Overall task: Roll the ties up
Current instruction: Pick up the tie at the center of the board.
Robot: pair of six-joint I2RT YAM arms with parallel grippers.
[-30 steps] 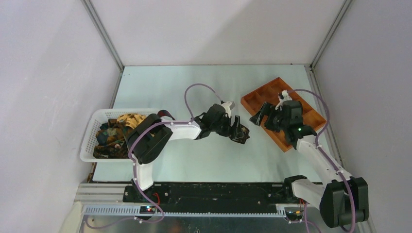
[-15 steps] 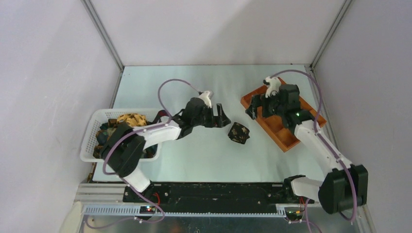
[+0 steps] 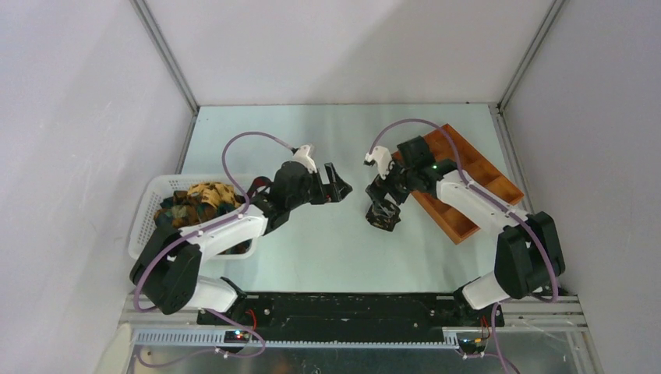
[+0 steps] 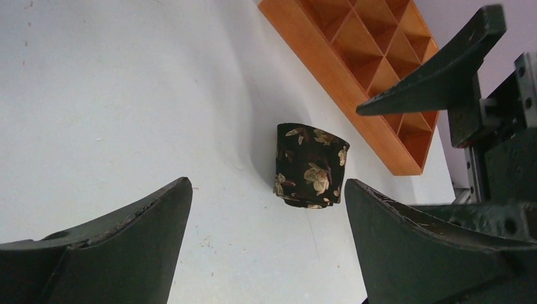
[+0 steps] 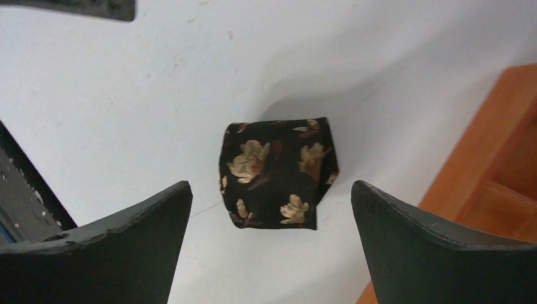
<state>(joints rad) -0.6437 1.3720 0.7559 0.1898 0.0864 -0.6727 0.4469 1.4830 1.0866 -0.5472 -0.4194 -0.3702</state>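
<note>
A rolled tie (image 3: 384,219), dark with a gold leafy print, lies free on the table between the two arms. The wrist views also show this rolled tie (image 4: 310,166) (image 5: 278,174). My left gripper (image 3: 340,188) (image 4: 267,183) is open and empty, a short way left of the roll. My right gripper (image 3: 385,196) (image 5: 271,185) hovers open just over the roll, one finger on each side, not touching it. Several more ties (image 3: 193,204) are heaped in the white mesh basket (image 3: 146,226) at the left.
The orange compartment tray (image 3: 471,184) (image 4: 354,57) (image 5: 500,183) lies at an angle right of the roll, close behind my right arm. White walls enclose the table on three sides.
My left gripper let go of the rolled tie and drew back to the left. My right arm swung from over the tray to above the roll, jaws opening wide.
</note>
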